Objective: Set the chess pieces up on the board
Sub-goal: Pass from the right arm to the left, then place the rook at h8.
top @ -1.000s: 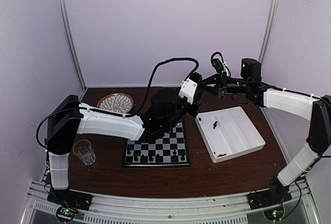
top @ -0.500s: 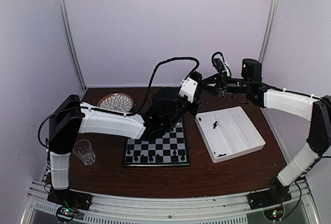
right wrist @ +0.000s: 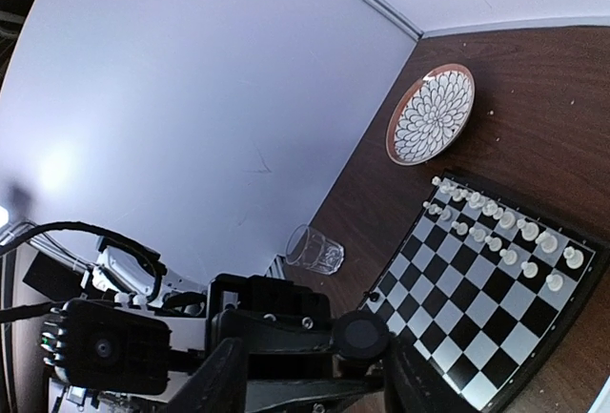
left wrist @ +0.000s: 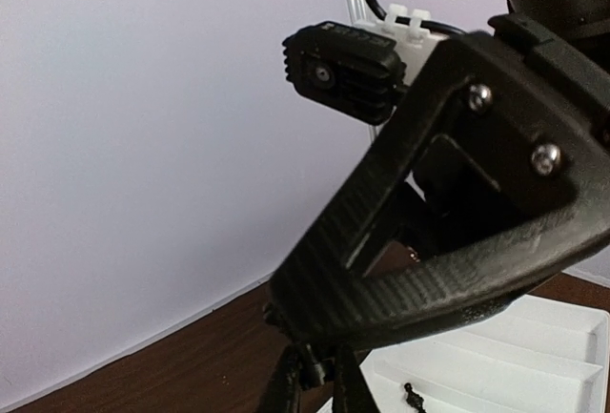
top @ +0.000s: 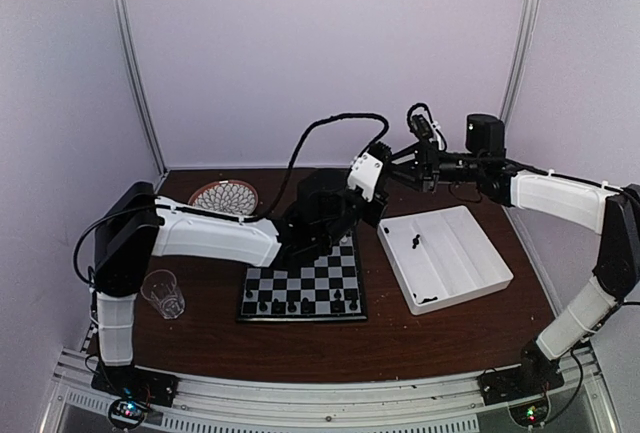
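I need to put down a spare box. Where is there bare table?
Widest: the bare strip of table between the board and the near edge. There is also a gap between the glass and the board. Crowded: the board's far side, under the arms.

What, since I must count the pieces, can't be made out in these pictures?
Left wrist view: whether the left fingers hold anything; cut by the bottom edge, crowded by the right fingers.
Top view: the far rows of the board; the left arm covers them.
Top view: which chessmen the dark pieces in the tray are; too small.
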Available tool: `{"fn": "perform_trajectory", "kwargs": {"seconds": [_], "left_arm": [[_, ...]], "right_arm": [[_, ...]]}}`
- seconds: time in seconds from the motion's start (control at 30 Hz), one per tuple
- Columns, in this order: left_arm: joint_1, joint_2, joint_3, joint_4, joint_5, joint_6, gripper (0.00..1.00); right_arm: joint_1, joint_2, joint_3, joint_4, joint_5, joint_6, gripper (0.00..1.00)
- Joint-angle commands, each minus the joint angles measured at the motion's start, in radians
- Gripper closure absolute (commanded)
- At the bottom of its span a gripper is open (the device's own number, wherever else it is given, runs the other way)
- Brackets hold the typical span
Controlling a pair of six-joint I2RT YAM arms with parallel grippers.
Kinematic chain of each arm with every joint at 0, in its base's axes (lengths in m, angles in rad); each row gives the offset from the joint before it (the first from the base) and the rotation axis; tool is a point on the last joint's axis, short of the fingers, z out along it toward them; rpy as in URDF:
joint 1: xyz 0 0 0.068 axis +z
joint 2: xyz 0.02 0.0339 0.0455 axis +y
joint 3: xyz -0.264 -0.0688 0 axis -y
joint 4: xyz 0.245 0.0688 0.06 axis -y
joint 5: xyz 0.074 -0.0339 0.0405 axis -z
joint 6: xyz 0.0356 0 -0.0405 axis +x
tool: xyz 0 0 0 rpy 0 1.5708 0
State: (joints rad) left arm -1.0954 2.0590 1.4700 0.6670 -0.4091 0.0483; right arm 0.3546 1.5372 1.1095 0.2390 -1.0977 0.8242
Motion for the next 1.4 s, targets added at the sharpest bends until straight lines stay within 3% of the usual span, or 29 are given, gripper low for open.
{"fn": "perform_trajectory", "kwargs": {"seconds": [0.0, 0.13, 0.2, 0.37, 0.53, 0.7, 0.8, 1.03, 1.37], "left_arm": [[0.024, -0.129, 0.002, -0.233, 0.020, -0.059, 0.99], [0.046, -0.288, -0.010, -0.564, 0.122, -0.155, 1.00], [0.070, -0.353, 0.007, -0.769, 0.198, -0.206, 1.00], [0.156, -0.458, 0.061, -1.235, 0.422, -0.379, 1.00], [0.243, -0.543, 0.020, -1.496, 0.620, -0.546, 1.00], [0.277, -0.534, 0.063, -1.770, 0.679, -0.553, 0.98], [0.285, -0.520, 0.051, -1.874, 0.691, -0.532, 1.00], [0.306, -0.479, -0.102, -1.924, 0.792, -0.516, 1.00], [0.370, -0.352, -0.125, -2.013, 0.836, -0.438, 1.00]], "right_arm": [[-0.036, -0.051, 0.088, -0.286, -0.109, -0.249, 0.39], [-0.134, -0.090, 0.120, -0.520, -0.119, -0.497, 0.20], [-0.170, -0.099, 0.114, -0.595, -0.114, -0.618, 0.02], [-0.193, -0.115, 0.086, -0.793, -0.006, -0.940, 0.00], [-0.204, -0.159, -0.001, -0.738, 0.062, -0.995, 0.00], [-0.207, -0.152, -0.006, -0.750, 0.060, -1.019, 0.00], [-0.206, -0.152, -0.025, -0.740, 0.054, -1.016, 0.00], [-0.206, -0.168, -0.042, -0.730, 0.029, -1.011, 0.00], [-0.208, -0.184, -0.059, -0.710, -0.013, -0.991, 0.01]]}}
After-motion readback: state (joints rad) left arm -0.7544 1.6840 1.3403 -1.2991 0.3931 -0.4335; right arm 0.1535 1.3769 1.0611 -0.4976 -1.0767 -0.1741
